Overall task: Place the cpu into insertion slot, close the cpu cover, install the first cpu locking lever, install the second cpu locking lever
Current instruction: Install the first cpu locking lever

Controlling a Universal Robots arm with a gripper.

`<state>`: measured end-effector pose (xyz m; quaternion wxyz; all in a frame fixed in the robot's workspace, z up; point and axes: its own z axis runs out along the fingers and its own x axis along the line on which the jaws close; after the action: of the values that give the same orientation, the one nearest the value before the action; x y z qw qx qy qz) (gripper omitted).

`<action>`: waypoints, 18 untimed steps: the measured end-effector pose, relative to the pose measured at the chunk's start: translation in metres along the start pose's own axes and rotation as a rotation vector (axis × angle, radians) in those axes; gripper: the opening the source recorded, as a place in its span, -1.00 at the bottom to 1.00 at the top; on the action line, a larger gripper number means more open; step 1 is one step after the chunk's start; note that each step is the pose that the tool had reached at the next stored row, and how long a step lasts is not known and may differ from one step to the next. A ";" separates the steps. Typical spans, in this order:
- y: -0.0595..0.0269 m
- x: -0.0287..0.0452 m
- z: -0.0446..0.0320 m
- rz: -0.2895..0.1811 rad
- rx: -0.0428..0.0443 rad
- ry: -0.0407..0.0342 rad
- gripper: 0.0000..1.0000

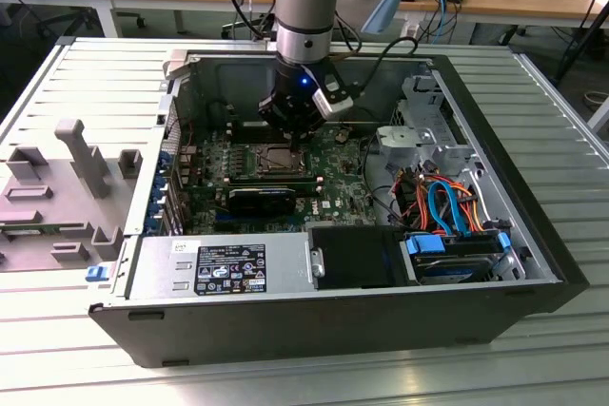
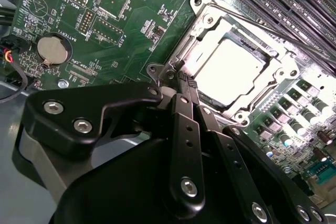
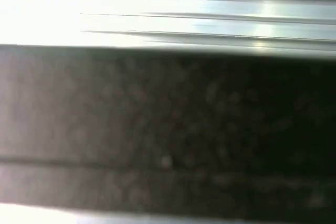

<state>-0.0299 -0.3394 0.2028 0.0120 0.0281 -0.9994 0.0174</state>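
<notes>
The gripper [image 2: 185, 82] hangs low over the green board, fingers pinched together with nothing between them — tips touching the corner of the cover [image 2: 239, 66]; the chip [image 2: 231, 65] already lies in the socket [image 1: 283, 156], just beyond the tips.

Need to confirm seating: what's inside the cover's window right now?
In the second wrist view the cpu's bright metal top shows through the cover. The slot beneath is hidden by it. The gripper sits at the cover's corner.
</notes>
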 end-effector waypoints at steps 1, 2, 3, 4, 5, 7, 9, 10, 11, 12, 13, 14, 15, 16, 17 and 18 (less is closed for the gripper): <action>0.0004 -0.0001 0.0001 0.000 -0.0002 -0.0001 -0.79; 0.0005 0.0000 0.0002 0.000 -0.0002 -0.0002 -0.79; 0.0006 0.0002 0.0002 0.000 0.0000 -0.0003 -0.79; 0.0007 0.0007 0.0002 0.000 0.0000 -0.0006 -0.79; 0.0010 0.0027 0.0004 -0.001 -0.0002 -0.0013 -0.79; 0.0013 0.0069 0.0005 0.000 -0.0004 -0.0022 -0.79; 0.0014 0.0108 0.0005 0.000 0.0004 -0.0035 -0.79; 0.0015 0.0135 0.0006 0.000 0.0004 -0.0049 -0.79; 0.0017 0.0165 0.0006 0.000 0.0004 -0.0061 -0.79; 0.0018 0.0187 0.0006 0.000 0.0008 -0.0070 -0.79; 0.0019 0.0209 0.0007 0.001 0.0010 -0.0080 -0.79; 0.0021 0.0247 0.0007 0.000 0.0013 -0.0100 -0.79; 0.0023 0.0274 0.0009 0.001 0.0015 -0.0114 -0.79; 0.0025 0.0306 0.0009 0.001 0.0019 -0.0126 -0.79; 0.0028 0.0347 0.0009 0.001 0.0022 -0.0145 -0.79; 0.0033 0.0391 0.0010 0.001 0.0023 -0.0168 -0.79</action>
<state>-0.0692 -0.3384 0.2027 0.0036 0.0279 -0.9994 0.0183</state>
